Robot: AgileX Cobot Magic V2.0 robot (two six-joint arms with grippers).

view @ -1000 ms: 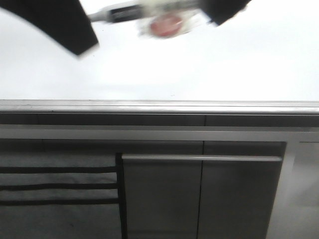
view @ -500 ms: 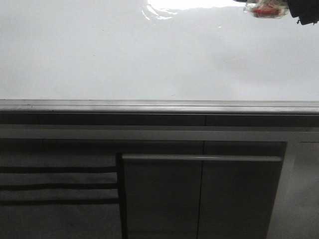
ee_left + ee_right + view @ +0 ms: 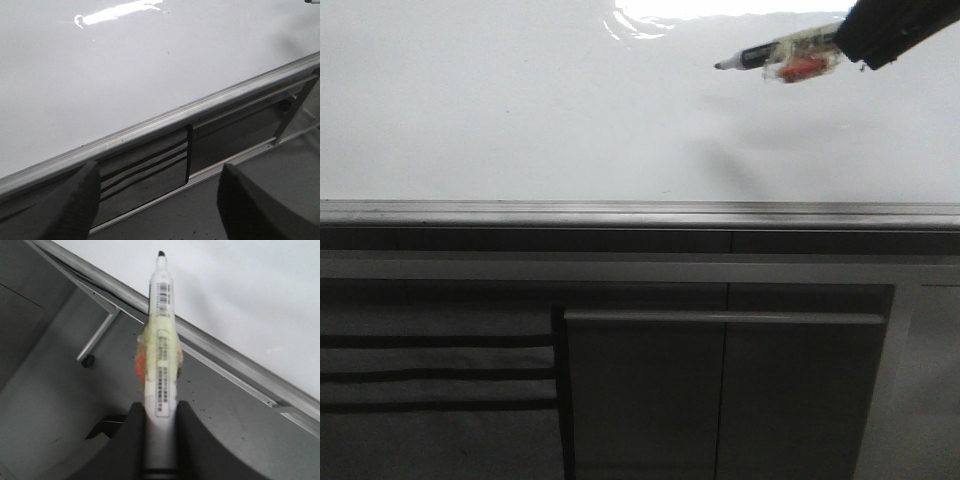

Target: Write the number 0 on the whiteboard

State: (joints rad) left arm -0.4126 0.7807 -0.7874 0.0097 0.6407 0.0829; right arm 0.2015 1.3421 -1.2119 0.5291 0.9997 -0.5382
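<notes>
The right gripper [image 3: 161,412] has its 2 fingers [image 3: 131,427] pinched on the rear end of a marker [image 3: 161,347], so most of the barrel juts out ahead of them like a long pen, leaving the black tip [image 3: 161,254] free to reach the board. A lump of yellowish tape with something orange sits around the barrel just ahead of the fingers, probably padding for the grip. In the front view the marker [image 3: 775,55] points leftward from the dark gripper [image 3: 855,40], its tip over the whiteboard [image 3: 520,120]; I cannot tell whether it touches the surface, though a faint shadow lies on the board nearby. No ink shows anywhere on the white surface, so the 0 looks not yet begun.

The left gripper [image 3: 157,200] holds nothing: its 2 fingers [image 3: 85,200] stand wide apart, and beyond them runs the board's grey metal edge strip [image 3: 165,122], with the whiteboard [image 3: 125,65] past that. It hangs off to the side, seemingly out of the way of the writing arm. Under the edge strip are grey cabinet panels [image 3: 720,390].
</notes>
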